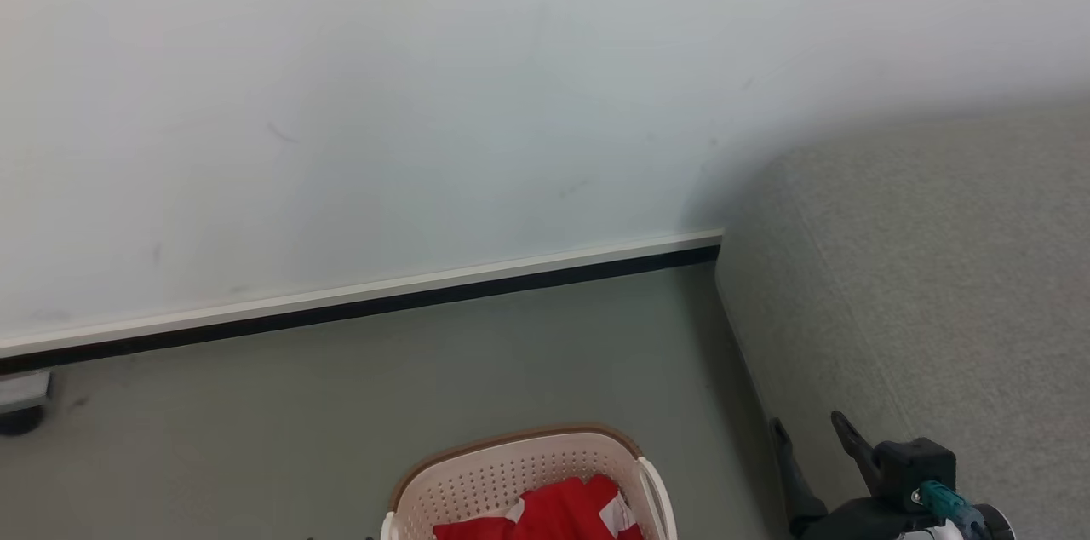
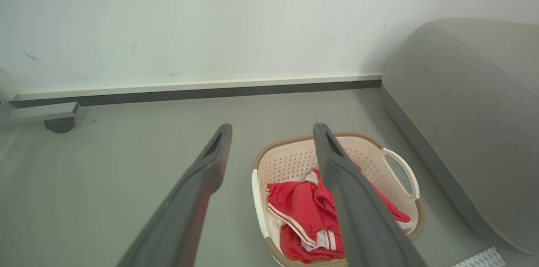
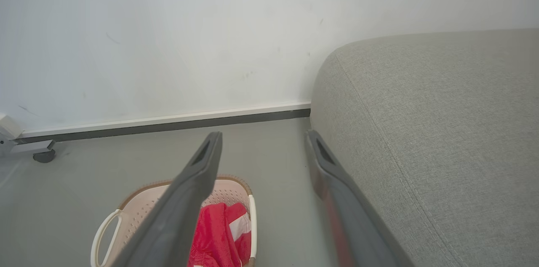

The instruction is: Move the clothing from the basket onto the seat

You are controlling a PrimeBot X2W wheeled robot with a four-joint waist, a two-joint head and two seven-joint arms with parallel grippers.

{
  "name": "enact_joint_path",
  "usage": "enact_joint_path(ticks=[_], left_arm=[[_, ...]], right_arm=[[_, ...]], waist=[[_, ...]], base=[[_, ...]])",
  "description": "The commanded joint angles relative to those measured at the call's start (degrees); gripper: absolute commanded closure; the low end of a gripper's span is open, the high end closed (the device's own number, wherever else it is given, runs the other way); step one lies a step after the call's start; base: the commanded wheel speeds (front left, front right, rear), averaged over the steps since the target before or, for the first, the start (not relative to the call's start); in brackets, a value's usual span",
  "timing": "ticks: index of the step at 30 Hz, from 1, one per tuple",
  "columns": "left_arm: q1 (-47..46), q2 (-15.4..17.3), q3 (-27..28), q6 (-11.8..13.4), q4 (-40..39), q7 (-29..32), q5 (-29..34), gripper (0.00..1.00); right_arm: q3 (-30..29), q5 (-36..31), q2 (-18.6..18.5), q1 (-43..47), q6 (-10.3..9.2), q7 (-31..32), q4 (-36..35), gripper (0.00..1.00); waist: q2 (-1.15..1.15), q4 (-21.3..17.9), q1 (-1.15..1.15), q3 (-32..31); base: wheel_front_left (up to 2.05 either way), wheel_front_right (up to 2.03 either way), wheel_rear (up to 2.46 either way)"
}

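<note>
Seat (image 1: 937, 284) upholstery takes up the right side: a big grey cushion with a rounded end towards the wall, and no garment on the part in view. On the floor (image 1: 426, 387) near its base stands the basket (image 1: 511, 472), cream with a brown rim. It holds 1 heap of red clothing (image 1: 553, 514) with white stripes and trim; how many pieces make up the heap I cannot tell.

The step in hand looks like the first pick. Both grippers hang above floor level, jaws spread wide and empty. The left gripper (image 2: 273, 132) looks down on the basket, and the right gripper (image 1: 813, 438) sits by the cushion's edge.

To do it well, I would lower the left one straight into the heap. It should pinch a thick fold near the middle rather than a trailing hem, then lift clear of the perforated wall before swinging towards the cushion.
</note>
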Motion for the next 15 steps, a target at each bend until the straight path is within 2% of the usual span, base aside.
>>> enact_joint_path(ticks=[1,7,14,15], left_arm=[[-1.0,-0.15,-0.91,-0.4,1.29,0.17,-0.54,0.0],[-6.69,-0.64,-5.59,-2.45,8.55,1.49,-1.74,0.0],[-15.67,-0.82,-7.47,-1.61,19.74,3.47,-4.02,0.0],[-15.67,-0.82,-7.47,-1.61,19.74,3.47,-4.02,0.0]], right_arm=[[1.19,-0.23,-0.8,-0.72,0.02,0.3,-0.12,0.0],[4.94,1.0,-1.23,-3.39,0.02,0.25,-0.45,0.0],[8.63,1.77,-0.35,-7.74,0.02,-1.7,-0.06,0.0],[8.63,1.77,-0.35,-7.74,0.02,-1.7,-0.06,0.0]], waist=[[0.0,-4.62,0.0,1.91],[0.0,-11.5,0.0,6.53],[0.0,-19.73,0.0,14.5],[0.0,-19.73,0.0,14.5]], base=[[0.0,0.0,0.0],[0.0,0.0,0.0],[0.0,0.0,0.0],[0.0,0.0,0.0]])
